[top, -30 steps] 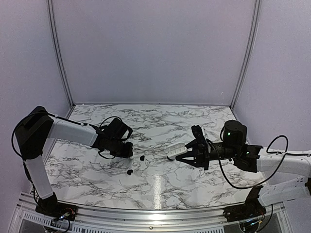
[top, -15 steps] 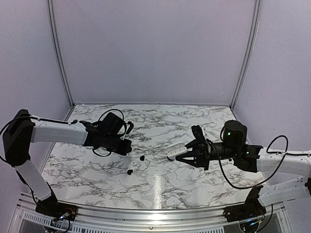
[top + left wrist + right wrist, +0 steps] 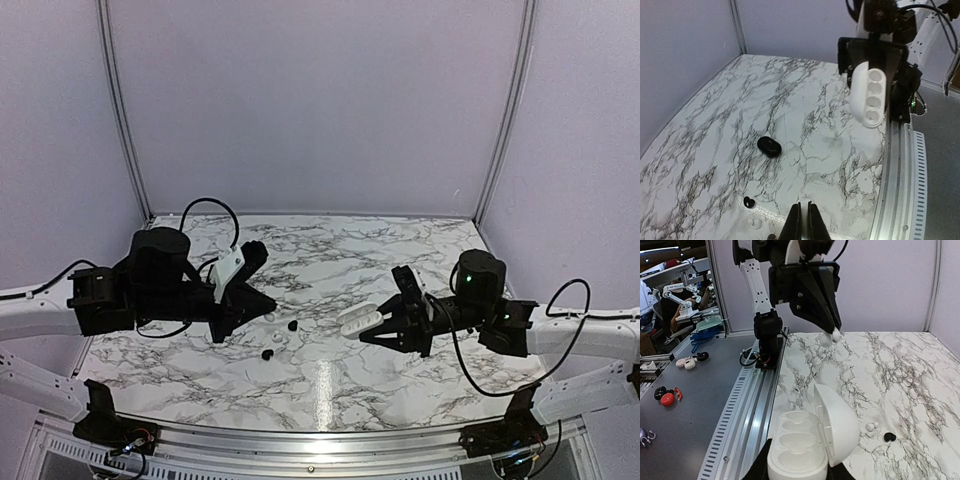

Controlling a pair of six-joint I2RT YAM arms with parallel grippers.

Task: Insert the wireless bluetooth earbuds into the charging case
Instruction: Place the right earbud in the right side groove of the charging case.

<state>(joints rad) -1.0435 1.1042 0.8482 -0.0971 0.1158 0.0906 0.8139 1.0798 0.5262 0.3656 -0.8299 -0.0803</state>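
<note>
My right gripper [image 3: 378,325] is shut on a white open case [image 3: 805,445] with empty hollows, its lid [image 3: 837,422] up, held above the marble; the case also shows in the left wrist view [image 3: 867,92]. A glossy black oval case [image 3: 769,146] lies closed on the table. A tiny black earbud [image 3: 748,202] lies near it, also visible in the right wrist view [image 3: 889,437]. A second black piece [image 3: 268,353] lies nearer the front. My left gripper [image 3: 268,316] hangs above them, jaws almost closed on a small white earbud [image 3: 829,338].
Another small white earbud [image 3: 871,426] lies on the marble table [image 3: 330,260] beside the black one. A metal rail [image 3: 900,190] runs along the near edge. Walls close the back and sides. A grey bench [image 3: 685,405] with loose items lies beyond the rail.
My left arm has swung up and its gripper has risen off the table. My right gripper has shifted slightly left with the white case.
</note>
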